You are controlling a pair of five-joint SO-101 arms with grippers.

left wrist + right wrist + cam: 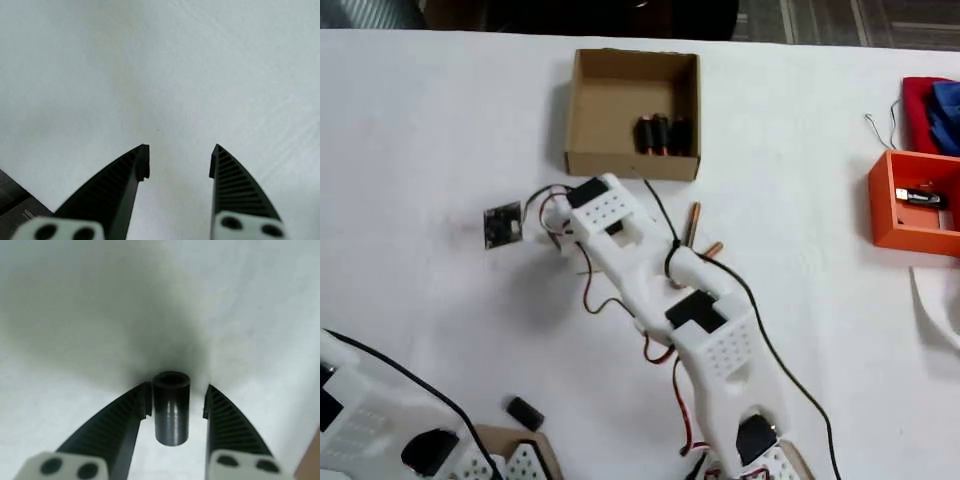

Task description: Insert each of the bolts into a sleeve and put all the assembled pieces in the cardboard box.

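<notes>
Right gripper (pixel 177 386): black ribbed fingers apart, set on either side of a black cylindrical sleeve, not clamped on it.
Black cylindrical sleeve (pixel 171 412): upright on the white table (pixel 75 315), open bore facing up, directly between the two fingers; very close to one finger, touching or not cannot be told; a narrow strip of table visible on the other side.
Right arm (pixel 705 330): white, stretched in the high view from the near edge towards the middle of the table, wrist end just in front of the cardboard box.
Left gripper (pixel 180 150): fingers spread wide, nothing between them, bare white table beneath.
Left arm (pixel 360 420): folded low at the near left corner in the high view, well apart from the box.
Copper-coloured metal bolts (pixel 693 222): two, lying loose on the table just beside the right arm, between it and the box; the second (pixel 712 248) partly hidden by the arm.
Brown open-topped cardboard box (pixel 585 110): at the far middle of the table.
Assembled pieces (pixel 660 133): short row of dark sleeves with reddish bands, inside the box against its near wall, towards the right corner.
Second black sleeve (pixel 525 412): lying on its side near the left arm.
Small dark circuit board (pixel 503 225): the right arm's wrist camera, held above the table.
Orange plastic bin (pixel 885 210): at the right edge, well apart from both arms.
</notes>
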